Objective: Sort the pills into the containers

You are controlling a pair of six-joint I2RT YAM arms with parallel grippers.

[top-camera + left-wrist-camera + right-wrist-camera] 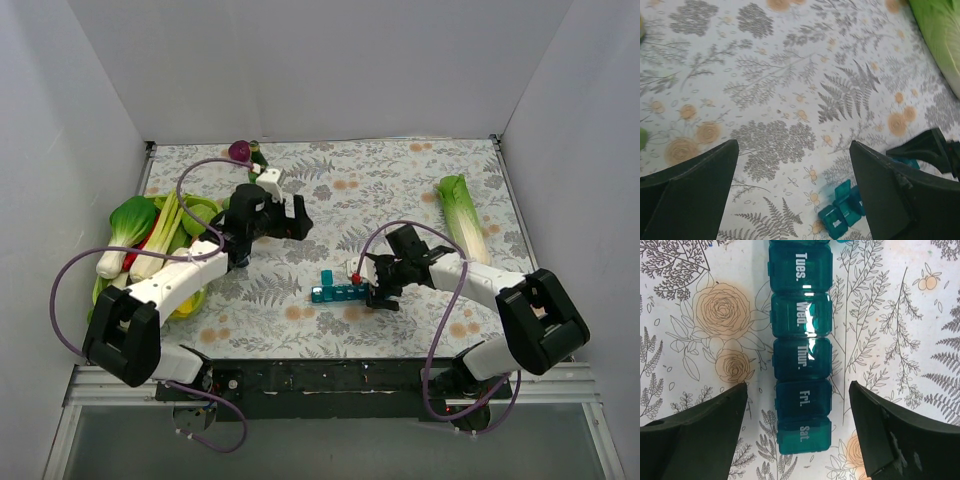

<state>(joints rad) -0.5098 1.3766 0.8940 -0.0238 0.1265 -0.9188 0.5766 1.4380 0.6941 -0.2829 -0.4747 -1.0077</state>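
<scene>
Wide open and empty, right jaws flank the pill organiser (pixel 801 355). It looks light, stiff and slick, so pinch its long sides. Away from it, left jaws gape, empty.

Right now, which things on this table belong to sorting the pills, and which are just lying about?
Job: teal pill organiser; right end effector, open astride its Fri. end. No pills visible.
Lying about: Chinese cabbage; bok choy; purple round vegetable.
</scene>
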